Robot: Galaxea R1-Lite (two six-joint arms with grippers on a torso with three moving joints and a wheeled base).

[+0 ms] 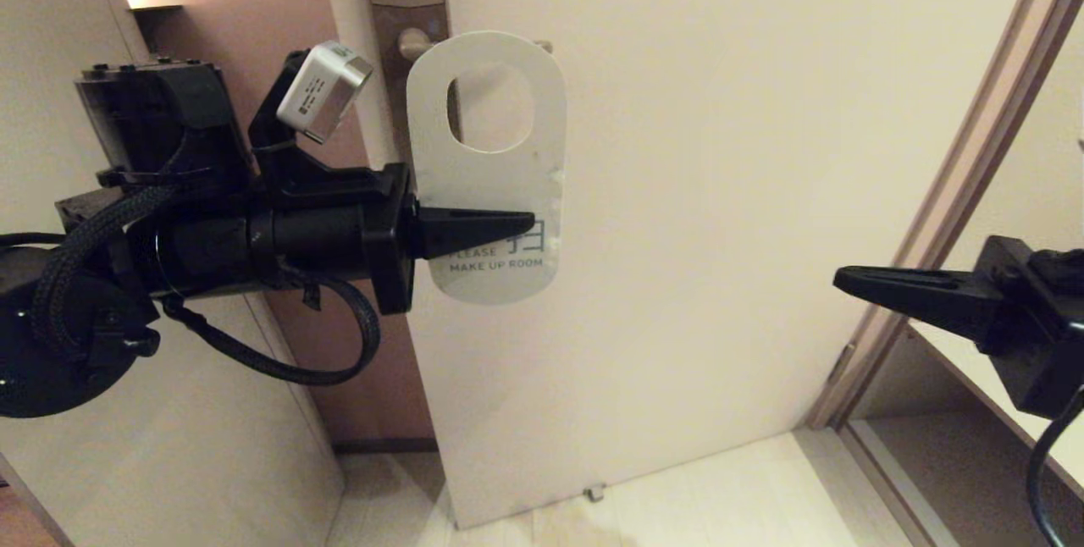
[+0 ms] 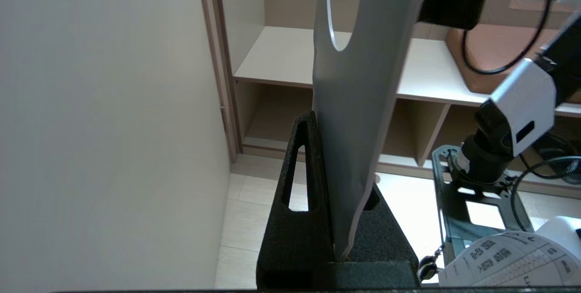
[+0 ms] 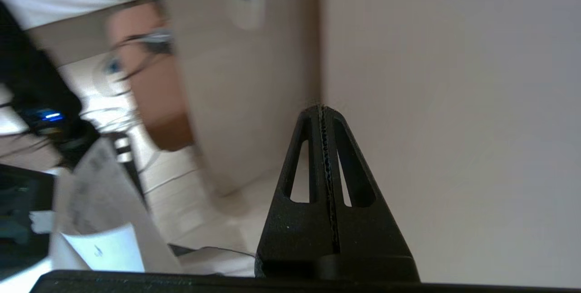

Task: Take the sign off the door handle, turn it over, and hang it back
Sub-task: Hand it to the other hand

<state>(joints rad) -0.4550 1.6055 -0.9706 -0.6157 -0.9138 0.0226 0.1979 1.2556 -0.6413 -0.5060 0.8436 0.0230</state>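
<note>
Between the pressed-together fingers [image 2: 299, 193] of the left gripper [image 1: 517, 225] sits the lower part of the sign [image 1: 491, 166], held upright in front of the door [image 1: 720, 191] with its white "PLEASE MAKE UP ROOM" side toward the head camera and its oval hole just below the door handle [image 1: 415, 43], which it does not encircle. Well apart at the right, the right gripper [image 1: 847, 279] points toward the door, its fingers [image 3: 313, 179] closed flat against each other on nothing.
</note>
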